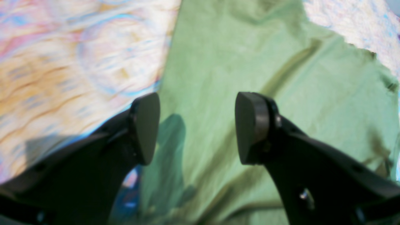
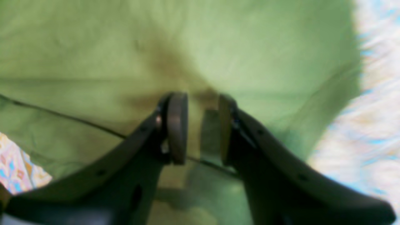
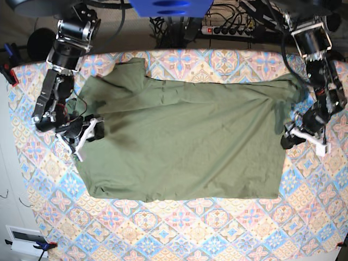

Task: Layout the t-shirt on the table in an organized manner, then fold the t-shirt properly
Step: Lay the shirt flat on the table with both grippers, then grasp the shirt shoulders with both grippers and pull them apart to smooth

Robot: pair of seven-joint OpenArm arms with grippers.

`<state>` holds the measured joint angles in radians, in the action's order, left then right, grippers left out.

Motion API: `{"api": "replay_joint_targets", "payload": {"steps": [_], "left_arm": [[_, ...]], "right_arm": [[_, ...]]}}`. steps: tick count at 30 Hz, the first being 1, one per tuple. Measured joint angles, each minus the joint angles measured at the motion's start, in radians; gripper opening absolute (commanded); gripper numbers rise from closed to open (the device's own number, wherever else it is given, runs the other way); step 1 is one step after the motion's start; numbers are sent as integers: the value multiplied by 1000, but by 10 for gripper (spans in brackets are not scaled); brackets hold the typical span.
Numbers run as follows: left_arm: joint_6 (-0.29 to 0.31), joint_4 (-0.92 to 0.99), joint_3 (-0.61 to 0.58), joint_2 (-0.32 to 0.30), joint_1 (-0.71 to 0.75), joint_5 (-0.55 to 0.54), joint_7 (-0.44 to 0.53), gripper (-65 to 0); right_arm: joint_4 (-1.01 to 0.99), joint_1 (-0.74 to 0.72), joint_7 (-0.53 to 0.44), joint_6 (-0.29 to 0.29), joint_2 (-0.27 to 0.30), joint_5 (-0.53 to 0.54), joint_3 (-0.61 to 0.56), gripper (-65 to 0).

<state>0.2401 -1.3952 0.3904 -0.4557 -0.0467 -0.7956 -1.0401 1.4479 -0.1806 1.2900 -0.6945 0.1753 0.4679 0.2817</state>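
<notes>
The olive-green t-shirt [image 3: 185,147] lies spread wide across the patterned table [image 3: 217,228], with wrinkles near both side edges. My right gripper [image 3: 98,130] is at the shirt's left edge in the base view. In the right wrist view that gripper [image 2: 203,128] is partly open above the t-shirt [image 2: 125,47], and holds nothing. My left gripper [image 3: 287,140] hovers at the shirt's right edge. In the left wrist view it [image 1: 197,125] stands open, with nothing between its fingers and the t-shirt [image 1: 225,62] below.
A power strip with cables [image 3: 228,28] runs behind the table's far edge, next to a blue mount [image 3: 171,6]. A red clamp [image 3: 10,73] grips the table's left edge. Bare patterned cloth [image 3: 179,234] shows along the near side.
</notes>
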Motion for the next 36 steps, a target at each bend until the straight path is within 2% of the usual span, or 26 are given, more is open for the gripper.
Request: {"api": "replay_joint_targets", "payload": {"steps": [3, 7, 10, 13, 16, 18, 22, 27, 32, 36], "left_arm": [[-3, 117, -59, 46, -122, 102, 13, -271], [-1, 230, -144, 122, -203, 243, 125, -272], [-1, 314, -250, 143, -222, 388, 204, -272], [0, 338, -337, 136, -236, 439, 237, -291], [1, 362, -393, 109, -212, 478, 336, -363], [21, 373, -414, 72, -190, 474, 394, -415], [39, 388, -465, -16, -157, 439, 449, -498], [50, 386, -467, -101, -89, 417, 513, -514], [54, 381, -467, -124, -67, 407, 529, -514], [58, 381, -463, -158, -48, 388, 531, -514]], "right_arm": [[-100, -32, -56, -1, 0, -15, -2, -485], [-199, -39, -68, 1, 8, -23, -18, -485], [-218, -28, -83, -1, 13, -10, -88, -486], [-208, 4, -100, -2, 10, 10, -123, -505], [-196, 95, -174, -11, 34, 87, -121, -545], [-170, 137, -175, -19, 56, 101, -119, -559], [-58, 240, -191, -5, 57, 88, -117, -560], [98, 340, -124, -5, 62, 61, -160, -564], [185, 352, -58, 3, 63, 14, -263, -564], [208, 389, -65, 0, 61, 34, -268, -564]]}}
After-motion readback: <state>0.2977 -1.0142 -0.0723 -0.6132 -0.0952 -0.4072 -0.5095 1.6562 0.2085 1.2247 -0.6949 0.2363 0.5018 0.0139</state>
